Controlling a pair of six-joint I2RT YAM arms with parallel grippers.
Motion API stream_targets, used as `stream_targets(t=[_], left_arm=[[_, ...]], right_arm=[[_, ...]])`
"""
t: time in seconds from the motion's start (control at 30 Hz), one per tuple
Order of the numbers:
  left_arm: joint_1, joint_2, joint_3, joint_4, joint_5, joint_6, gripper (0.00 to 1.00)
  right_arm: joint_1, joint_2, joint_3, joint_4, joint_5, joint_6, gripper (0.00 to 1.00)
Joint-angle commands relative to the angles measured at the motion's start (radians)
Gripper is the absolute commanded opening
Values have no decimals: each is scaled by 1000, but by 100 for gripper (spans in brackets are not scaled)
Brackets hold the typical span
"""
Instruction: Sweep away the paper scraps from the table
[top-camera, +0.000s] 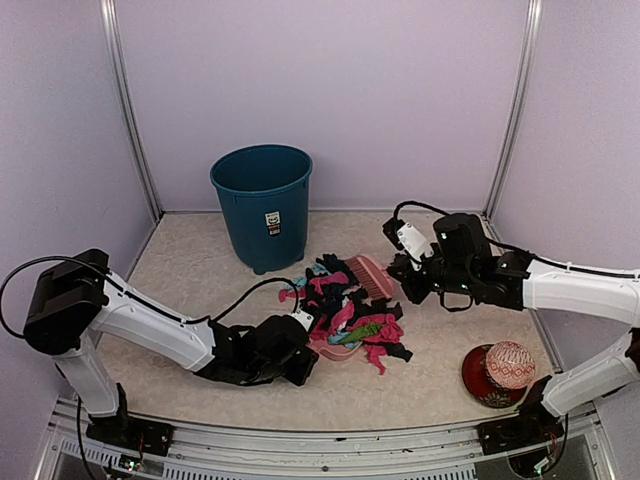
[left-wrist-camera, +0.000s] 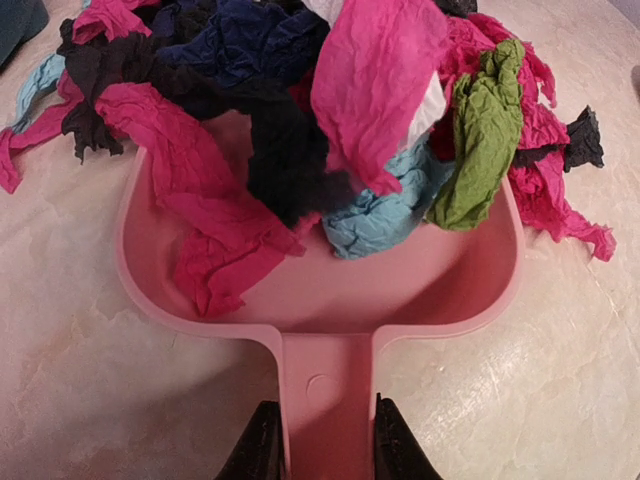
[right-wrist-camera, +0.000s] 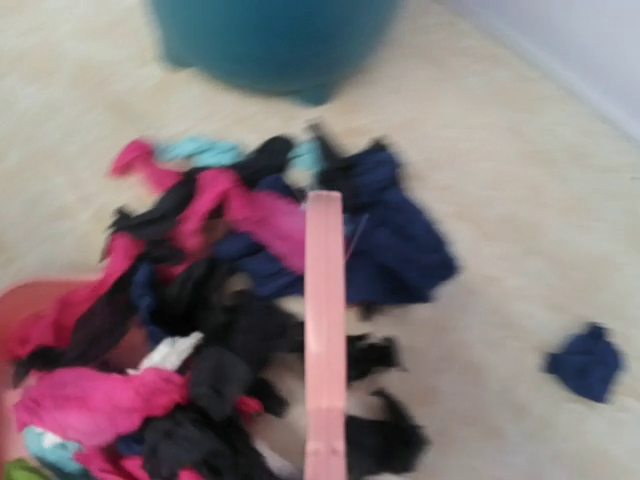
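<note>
No legible text anywhere, only a small white label (top-camera: 273, 222) on the teal bin (top-camera: 262, 195), its print illegibly small.

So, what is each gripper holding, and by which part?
The left gripper clamps the pink dustpan by its handle. The right gripper holds the pink brush, apparently by its handle end.

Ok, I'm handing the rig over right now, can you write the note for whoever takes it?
Left gripper: shut on the dustpan handle, pan flat on the table.
Right gripper: holds the brush at the far side of the pile.
Paper scraps: heaped at the pan's mouth, some already inside; one navy scrap lies apart.
Done: scraps gathered. Left: brush the rest in, fetch the stray, probably tip into the teal bin.
</note>
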Motion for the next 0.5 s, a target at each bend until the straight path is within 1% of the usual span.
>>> stream_targets(t=[0.0, 0.33, 0.47], left_arm=[[3, -56, -49, 103, -34, 0, 0], [2, -102, -65, 148, -69, 24, 0], [3, -124, -45, 122, -81, 38, 0]], right_arm=[[8, -94, -32, 49, 171, 56, 0], [7, -241, -110, 85, 375, 89, 0], [-3, -268, -137, 89, 408, 112, 0]])
